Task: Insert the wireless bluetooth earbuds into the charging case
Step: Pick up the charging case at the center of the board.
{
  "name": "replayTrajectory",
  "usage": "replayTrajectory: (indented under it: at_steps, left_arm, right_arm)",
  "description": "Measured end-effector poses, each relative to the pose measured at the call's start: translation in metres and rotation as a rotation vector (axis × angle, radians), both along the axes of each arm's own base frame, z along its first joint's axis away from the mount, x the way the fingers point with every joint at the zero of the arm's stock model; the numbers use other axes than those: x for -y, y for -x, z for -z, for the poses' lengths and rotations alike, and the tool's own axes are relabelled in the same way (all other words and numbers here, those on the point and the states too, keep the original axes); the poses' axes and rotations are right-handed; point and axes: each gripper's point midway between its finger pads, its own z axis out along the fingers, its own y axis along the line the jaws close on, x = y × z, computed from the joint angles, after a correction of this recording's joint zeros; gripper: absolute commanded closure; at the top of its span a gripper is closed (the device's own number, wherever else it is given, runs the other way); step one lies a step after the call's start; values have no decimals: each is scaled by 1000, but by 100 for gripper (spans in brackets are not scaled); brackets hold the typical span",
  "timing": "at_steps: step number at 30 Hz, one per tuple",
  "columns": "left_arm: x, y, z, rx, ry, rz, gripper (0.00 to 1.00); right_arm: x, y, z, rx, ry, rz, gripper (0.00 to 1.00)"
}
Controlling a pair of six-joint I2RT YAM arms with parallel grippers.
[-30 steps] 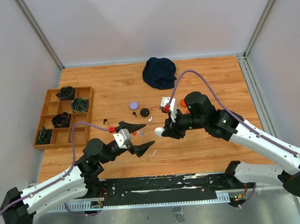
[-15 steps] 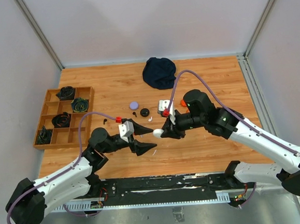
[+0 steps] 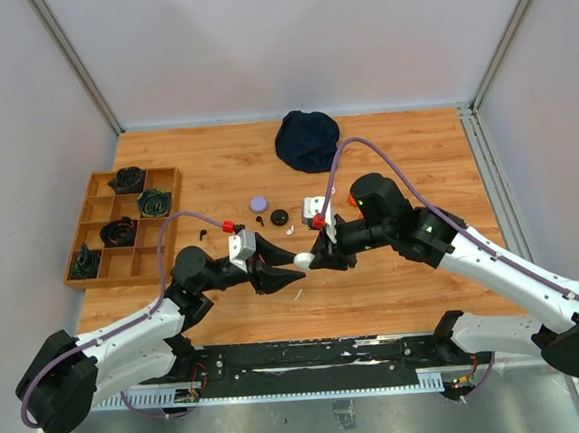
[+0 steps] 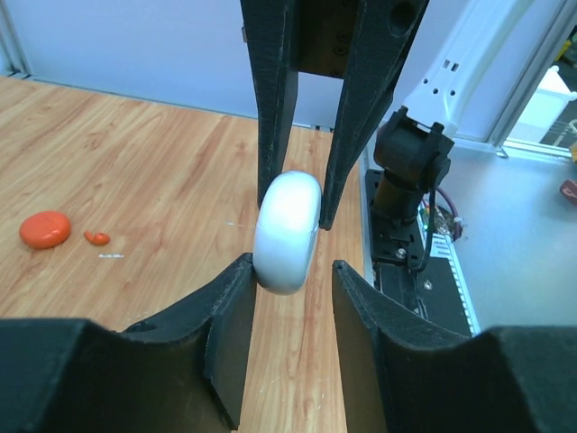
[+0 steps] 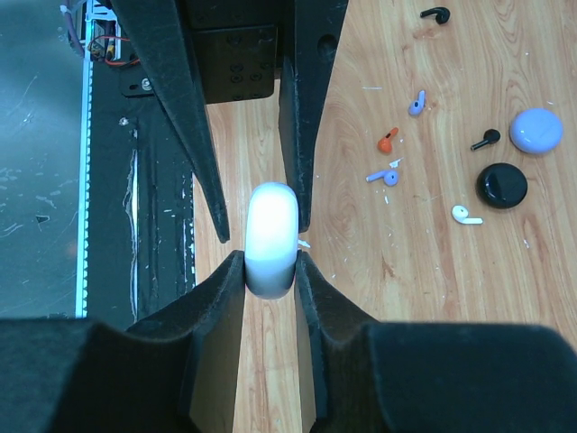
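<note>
Right wrist view shows the right end effector point(image 5: 270, 263) clenched on a white case point(image 5: 271, 225), held on edge above the wooden desk point(image 5: 433, 298). The left end effector point(image 4: 290, 271) meets it tip to tip. It is released, its fingers straddling the same thin width, with a gap on one side. Small earbuds point(image 5: 389, 176) lie loose on the desk to one side, near a purple case point(image 5: 535, 129) and a black case point(image 5: 501, 184), apart from the white case.
</note>
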Motion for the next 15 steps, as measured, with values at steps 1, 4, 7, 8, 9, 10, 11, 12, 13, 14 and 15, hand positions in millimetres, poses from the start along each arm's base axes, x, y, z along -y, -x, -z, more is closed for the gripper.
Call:
replayTrajectory:
  at_steps: [1, 4, 7, 8, 9, 10, 11, 12, 13, 14, 15]
  left_arm:
    - [0, 0, -1, -3, 4, 0, 58]
    - [0, -1, -3, -12, 14, 1, 60]
    - [1, 0, -4, -16, 21, 2, 61]
    - [1, 0, -4, -18, 22, 2, 61]
    - [1, -1, -5, -21, 23, 3, 61]
    - [1, -1, -4, -22, 23, 3, 61]
    - [1, -1, -4, -26, 24, 4, 61]
    - [1, -1, -4, -27, 25, 4, 62]
    - [1, -1, -4, -29, 25, 4, 61]
    - [2, -1, -4, -31, 26, 5, 61]
    - [2, -1, -4, -31, 26, 7, 61]
  right_arm:
    - [0, 0, 0, 0, 0, -1, 90]
    - [0, 1, 0, -1, -2, -3, 90]
    - [0, 1, 0, -1, -3, -5, 90]
    - [0, 1, 0, -2, -3, -6, 90]
    - [0, 1, 0, -2, -3, -6, 90]
    - [0, 1, 0, -3, -3, -7, 90]
    - [0, 1, 0, -3, -3, -7, 90]
    - [0, 1, 0, -3, -3, -7, 90]
    - [0, 1, 0, -3, -3, -7, 90]
    - [0, 1, 0, -3, -3, -7, 90]
    - [0, 1, 0, -4, -2, -7, 90]
